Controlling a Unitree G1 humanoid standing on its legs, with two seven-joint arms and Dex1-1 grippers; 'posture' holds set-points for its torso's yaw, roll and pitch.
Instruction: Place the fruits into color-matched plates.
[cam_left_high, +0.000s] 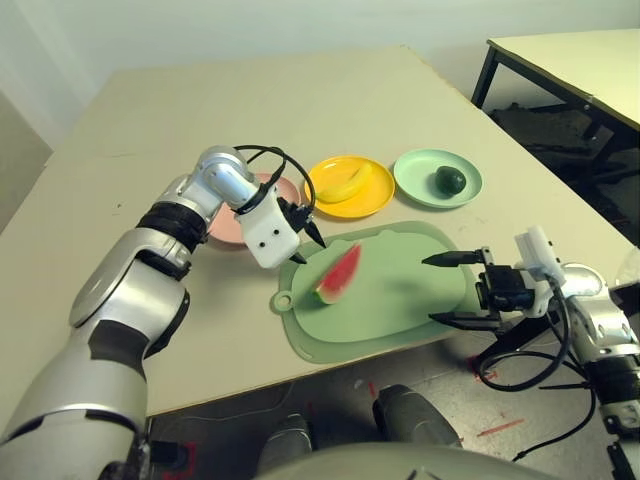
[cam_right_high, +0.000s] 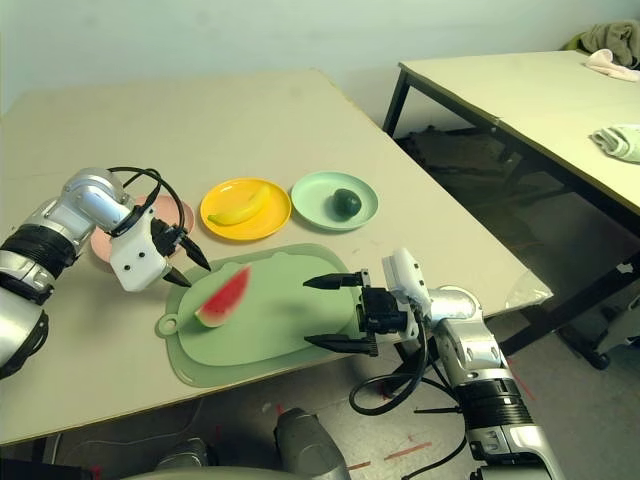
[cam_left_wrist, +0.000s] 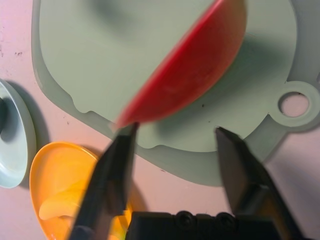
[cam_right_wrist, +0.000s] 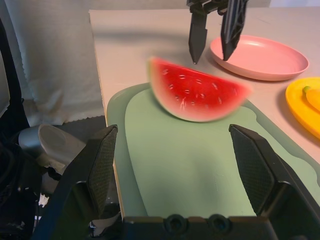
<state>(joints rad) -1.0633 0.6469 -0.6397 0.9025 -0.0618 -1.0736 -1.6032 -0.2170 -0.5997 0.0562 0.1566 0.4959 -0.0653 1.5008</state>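
A watermelon wedge (cam_left_high: 338, 275) sits tilted on the cutting board (cam_left_high: 400, 300), free of the left hand (cam_left_high: 308, 243), whose fingers are spread just above it. The right hand (cam_left_high: 445, 290) hovers spread at the board's other end. Banana (cam_left_high: 345, 183) and avocado (cam_left_high: 449, 179) rest in the yellow plate (cam_left_high: 380, 200) and green plate (cam_left_high: 415, 175); the pink plate (cam_right_wrist: 270, 62) is bare.

Silver forearms with black banded joints end in a white wrist block on the left arm (cam_left_high: 262, 232); looping black cables run to each arm's black pointed jaws.
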